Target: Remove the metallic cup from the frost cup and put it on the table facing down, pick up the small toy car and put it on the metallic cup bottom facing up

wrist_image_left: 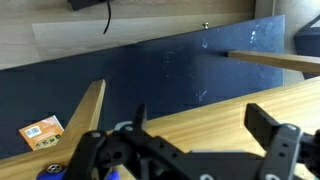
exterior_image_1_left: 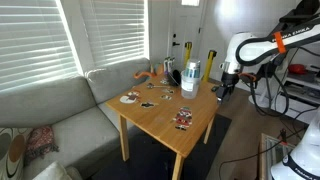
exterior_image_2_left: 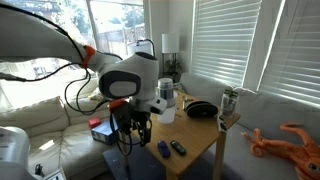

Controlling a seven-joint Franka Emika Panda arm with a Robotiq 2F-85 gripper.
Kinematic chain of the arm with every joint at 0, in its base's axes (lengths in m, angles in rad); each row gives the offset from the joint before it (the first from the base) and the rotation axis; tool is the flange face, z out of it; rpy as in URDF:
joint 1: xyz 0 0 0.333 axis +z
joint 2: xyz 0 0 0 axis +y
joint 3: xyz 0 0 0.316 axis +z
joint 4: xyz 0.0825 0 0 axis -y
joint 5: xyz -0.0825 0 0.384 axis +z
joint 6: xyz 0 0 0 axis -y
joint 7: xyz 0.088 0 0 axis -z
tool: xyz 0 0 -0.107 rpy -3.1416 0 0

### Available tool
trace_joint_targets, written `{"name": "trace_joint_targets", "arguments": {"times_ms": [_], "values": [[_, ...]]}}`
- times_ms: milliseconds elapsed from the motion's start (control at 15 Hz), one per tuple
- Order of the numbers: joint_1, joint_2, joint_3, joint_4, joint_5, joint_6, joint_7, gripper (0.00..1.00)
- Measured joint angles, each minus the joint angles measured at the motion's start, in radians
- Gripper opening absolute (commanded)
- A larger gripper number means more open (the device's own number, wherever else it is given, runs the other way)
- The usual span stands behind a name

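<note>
The frost cup (exterior_image_1_left: pixel 192 73) stands near the table's (exterior_image_1_left: pixel 165 125) far edge, with the metallic cup apparently inside it; the two are hard to tell apart at this size. The frost cup also shows in an exterior view (exterior_image_2_left: pixel 166 100). A tiny blue toy car (exterior_image_2_left: pixel 163 151) lies near the table's (exterior_image_2_left: pixel 200 135) front corner, beside a small dark item (exterior_image_2_left: pixel 178 147). My gripper (exterior_image_1_left: pixel 225 89) hangs at the table's side, apart from the cups, also seen in an exterior view (exterior_image_2_left: pixel 134 133). In the wrist view my gripper (wrist_image_left: pixel 205 130) is open and empty over the wooden table edge (wrist_image_left: pixel 200 105).
An orange octopus toy (exterior_image_1_left: pixel 149 75) lies on the sofa, and several small items (exterior_image_1_left: pixel 183 118) lie on the table. A black case (exterior_image_2_left: pixel 201 110) and a shiny jar (exterior_image_2_left: pixel 230 101) stand near the back. A grey sofa (exterior_image_1_left: pixel 50 110) is beside the table. An orange box (wrist_image_left: pixel 42 130) lies on the dark floor.
</note>
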Motion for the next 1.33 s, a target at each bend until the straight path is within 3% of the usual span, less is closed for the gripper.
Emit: {"name": "trace_joint_targets", "arguments": {"times_ms": [400, 867, 1333], "values": [[-0.007, -0.007, 0.020, 0.010, -0.014, 0.000, 0.001, 1.00], [-0.019, -0.151, 0.146, 0.157, -0.202, -0.036, 0.030, 1.00], [-0.004, -0.179, 0.198, 0.252, -0.225, -0.031, 0.030, 1.00]]}}
